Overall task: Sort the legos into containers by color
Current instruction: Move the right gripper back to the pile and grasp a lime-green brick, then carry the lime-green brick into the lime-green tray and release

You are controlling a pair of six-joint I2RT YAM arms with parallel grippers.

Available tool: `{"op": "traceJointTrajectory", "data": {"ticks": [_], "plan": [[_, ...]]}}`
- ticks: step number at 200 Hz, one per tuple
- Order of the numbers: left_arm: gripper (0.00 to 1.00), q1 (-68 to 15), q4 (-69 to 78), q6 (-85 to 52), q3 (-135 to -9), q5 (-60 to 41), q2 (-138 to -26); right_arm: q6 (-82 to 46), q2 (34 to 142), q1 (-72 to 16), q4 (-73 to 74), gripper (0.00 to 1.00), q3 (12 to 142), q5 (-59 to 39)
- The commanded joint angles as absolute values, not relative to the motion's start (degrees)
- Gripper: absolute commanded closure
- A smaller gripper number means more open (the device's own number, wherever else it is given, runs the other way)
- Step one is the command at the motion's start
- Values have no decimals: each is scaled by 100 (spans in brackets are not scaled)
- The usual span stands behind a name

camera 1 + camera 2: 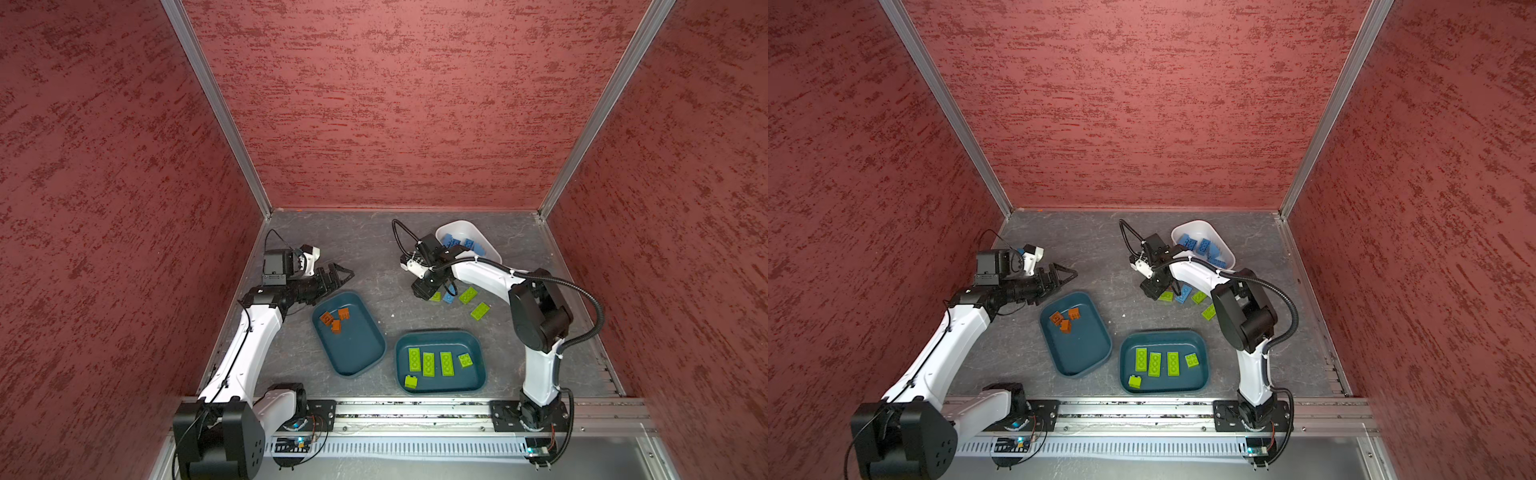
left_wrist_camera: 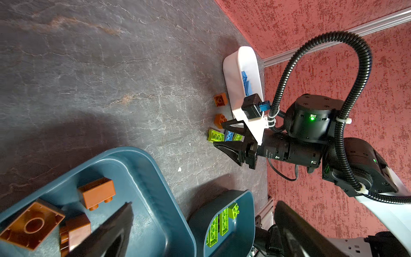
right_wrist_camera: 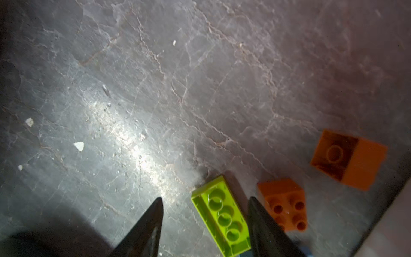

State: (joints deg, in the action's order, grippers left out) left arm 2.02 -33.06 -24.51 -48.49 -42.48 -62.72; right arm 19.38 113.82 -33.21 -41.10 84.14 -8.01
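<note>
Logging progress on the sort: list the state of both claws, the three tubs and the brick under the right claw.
Left claw: open, empty.
Right claw: open, straddling the lime brick.
Lime brick: on table, hollow side up, not gripped.
Orange-brick tub: three bricks inside.
Lime-brick tub: five bricks inside.
White tub: blue bricks inside.

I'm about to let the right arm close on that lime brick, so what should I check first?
1. Right gripper open: ok.
2. Lime brick between its jaws: ok, lying underside up.
3. Orange brick clear of the jaws: cannot tell, it is very close.
4. Teal tub with the greens has free floor: ok.
5. Left gripper away from that tub: ok, open.
</note>
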Motion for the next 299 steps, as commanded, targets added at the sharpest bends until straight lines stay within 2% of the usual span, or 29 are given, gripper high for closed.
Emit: {"op": "traceJointTrajectory", "data": {"ticks": [1, 108, 185, 202, 250, 299], "plan": [[1, 260, -3452, -2259, -4870, -4307, -6157, 2236, 11528, -3261, -3973, 39, 8593, -1095], [1, 349, -3582, -2155, -4782, -4289, -6201, 2560, 11692, -3204, -3953, 40, 8293, -427], [1, 340, -3629, -2145, -4761, -4300, -6197, 2534, 11378, -3193, -4040, 42, 7754, -462], [1, 334, -3629, -2145, -4756, -4298, -6199, 2474, 11265, -3193, -4082, 46, 7595, -420], [1, 317, -3611, -2154, -4786, -4304, -6259, 2310, 10925, -3191, -4102, 74, 7395, -557], [1, 266, -3588, -2195, -4839, -4304, -6252, 1689, 9979, -3291, -4140, 77, 7148, -1265]]}}
